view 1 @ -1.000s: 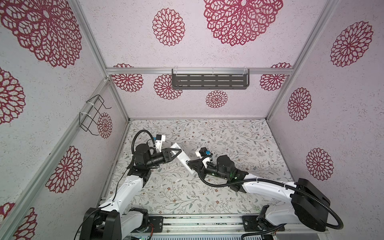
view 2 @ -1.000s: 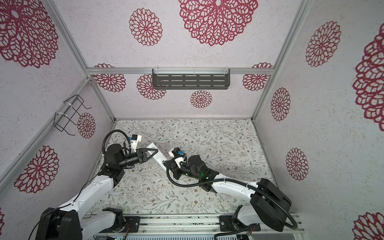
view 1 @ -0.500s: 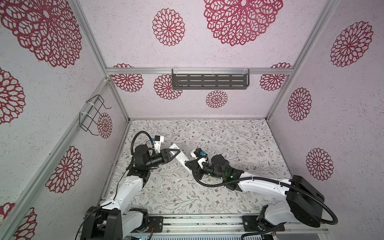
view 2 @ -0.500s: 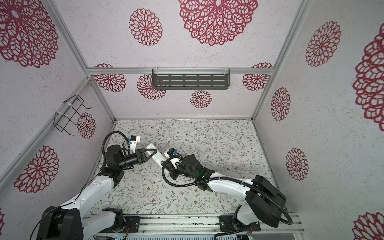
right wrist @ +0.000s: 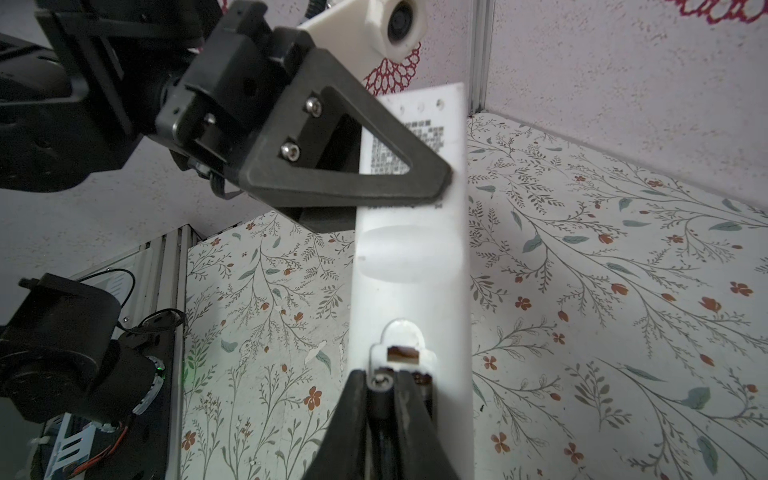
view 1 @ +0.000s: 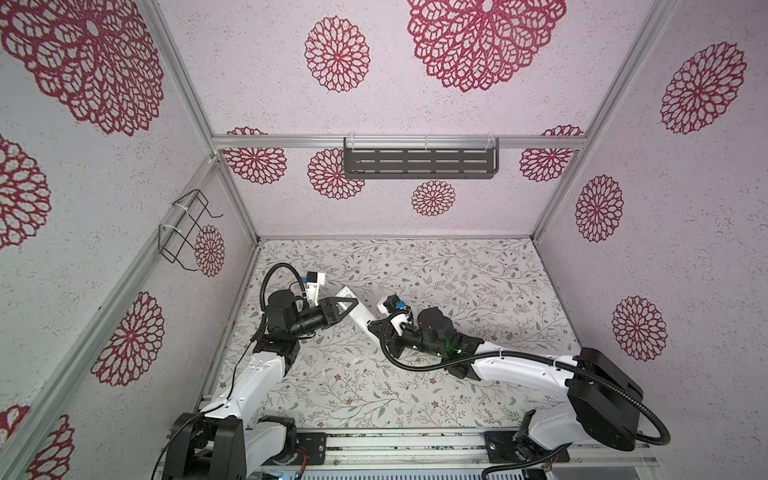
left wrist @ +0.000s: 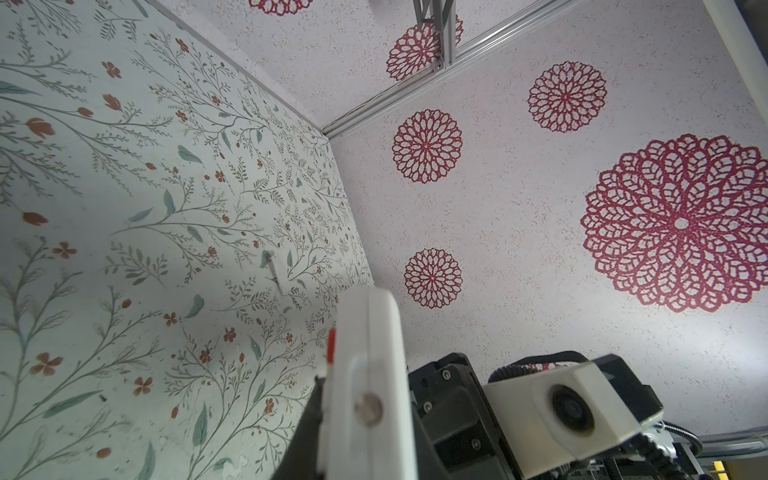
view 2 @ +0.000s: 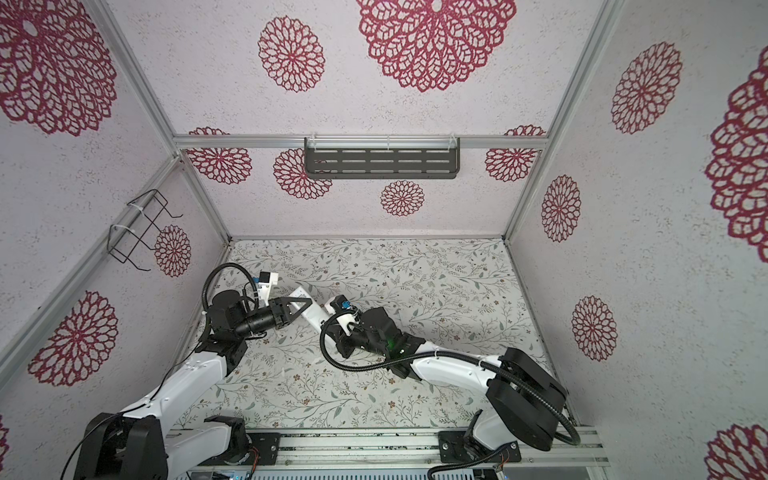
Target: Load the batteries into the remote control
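White plastic, item one: remote control (view 1: 360, 319), a slim long bar held tilted above the floral-printed surface (view 1: 457, 291) with its back face up. A printed sticker (right wrist: 399, 153) sits on that back, toward one end. A red button (left wrist: 331, 345) shows on the opposite face, which is turned toward the surface. At the other end an open compartment (right wrist: 401, 353) shows a coppery contact inside.

Item two: left claw (view 1: 353, 301), black with triangular fingers. It is clamped across the thickness of the remote control at the sticker end, and one finger lies partly over the sticker.

Item three: right claw (right wrist: 380, 388), black. Its fingers are drawn narrow and pinch a battery. It stands at the compartment end of the remote control, opposite the left claw.

Item four: battery (right wrist: 379, 401), a thin dark cylinder held between the right claw's fingers. Its silvery end points at the mouth of the compartment. Whether it touches the remote control or stops just short cannot be told.

Item five: grey slotted shelf (view 1: 419, 163) on the back wall, well beyond the remote control.

Item six: black wire basket (view 1: 185, 232) on the side wall, well apart from the remote control, on the left claw's side.
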`<action>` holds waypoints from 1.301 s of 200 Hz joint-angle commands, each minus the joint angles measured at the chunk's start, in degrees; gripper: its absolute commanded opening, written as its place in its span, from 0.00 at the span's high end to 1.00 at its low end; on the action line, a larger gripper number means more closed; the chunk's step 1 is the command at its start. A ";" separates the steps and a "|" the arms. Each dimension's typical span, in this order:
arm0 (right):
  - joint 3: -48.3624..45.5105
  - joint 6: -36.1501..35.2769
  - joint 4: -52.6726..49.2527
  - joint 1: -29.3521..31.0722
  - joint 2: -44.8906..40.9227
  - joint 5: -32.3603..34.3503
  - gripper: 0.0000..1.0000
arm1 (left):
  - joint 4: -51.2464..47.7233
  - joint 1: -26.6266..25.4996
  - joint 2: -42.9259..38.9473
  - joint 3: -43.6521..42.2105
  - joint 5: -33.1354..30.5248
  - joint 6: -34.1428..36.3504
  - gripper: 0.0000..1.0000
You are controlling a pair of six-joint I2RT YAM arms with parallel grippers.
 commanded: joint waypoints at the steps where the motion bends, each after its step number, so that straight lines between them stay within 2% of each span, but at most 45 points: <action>1: -0.29 -0.29 -9.27 0.29 1.82 2.91 0.82 | 7.21 0.02 -0.81 1.45 2.68 -3.41 1.00; 37: 1.30 -1.16 -10.23 0.29 0.95 5.40 0.77 | 7.81 -0.02 -0.15 1.53 2.77 -3.65 1.00; 138: 2.89 -3.06 -8.18 0.29 -0.23 10.91 0.72 | 8.51 0.02 0.51 1.54 3.13 -4.16 1.00; 260: 4.91 -7.74 -4.09 0.29 0.85 13.51 0.68 | 10.00 0.02 1.48 1.28 3.56 -4.94 1.00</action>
